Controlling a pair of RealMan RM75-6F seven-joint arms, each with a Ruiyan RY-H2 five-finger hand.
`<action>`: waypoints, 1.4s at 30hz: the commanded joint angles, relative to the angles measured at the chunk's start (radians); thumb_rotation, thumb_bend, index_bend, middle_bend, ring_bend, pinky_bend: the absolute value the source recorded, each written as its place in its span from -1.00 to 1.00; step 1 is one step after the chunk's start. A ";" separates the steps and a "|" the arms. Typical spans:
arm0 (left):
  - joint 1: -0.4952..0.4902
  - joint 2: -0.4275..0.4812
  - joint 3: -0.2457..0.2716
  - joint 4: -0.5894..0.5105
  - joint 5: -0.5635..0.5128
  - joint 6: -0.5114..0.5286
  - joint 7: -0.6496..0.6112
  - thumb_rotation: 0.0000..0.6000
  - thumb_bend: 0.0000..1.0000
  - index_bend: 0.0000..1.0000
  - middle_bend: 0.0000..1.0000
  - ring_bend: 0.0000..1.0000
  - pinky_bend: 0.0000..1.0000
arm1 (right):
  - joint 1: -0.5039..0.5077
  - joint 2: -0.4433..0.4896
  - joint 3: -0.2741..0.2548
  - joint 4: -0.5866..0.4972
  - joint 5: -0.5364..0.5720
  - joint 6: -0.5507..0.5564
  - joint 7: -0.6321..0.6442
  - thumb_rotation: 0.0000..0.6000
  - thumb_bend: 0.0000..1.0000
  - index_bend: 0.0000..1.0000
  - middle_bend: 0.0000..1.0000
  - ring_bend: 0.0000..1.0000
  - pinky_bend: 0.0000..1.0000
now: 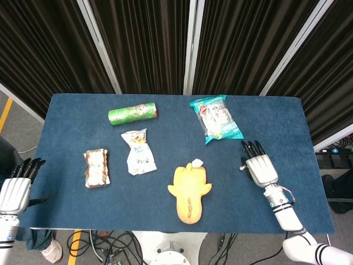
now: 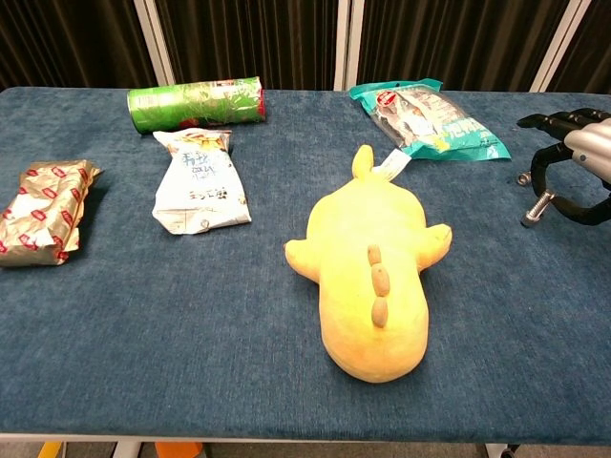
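Right hand (image 1: pixel 260 169) hovers over the table (image 1: pixel 66 110) near its right edge, fingers apart, holding a small metal bolt. Nearest larger item: teal snack bag (image 1: pixel 215 117), toward the far edge. Yellow plush toy (image 1: pixel 190 192) lies at the near edge, mid-table. Left hand (image 1: pixel 16 190) off the left edge, open, empty.

The head view looks steeply down on the whole table (image 1: pixel 276 116); the chest view (lower, closer) faces across its shared middle.
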 commanded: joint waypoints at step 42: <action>-0.002 0.002 -0.002 -0.007 0.006 0.003 0.003 1.00 -1.00 -0.71 -0.76 -0.90 -0.66 | -0.022 0.102 0.049 0.034 0.093 -0.020 0.044 1.00 -0.46 -0.83 -0.97 -1.00 -1.00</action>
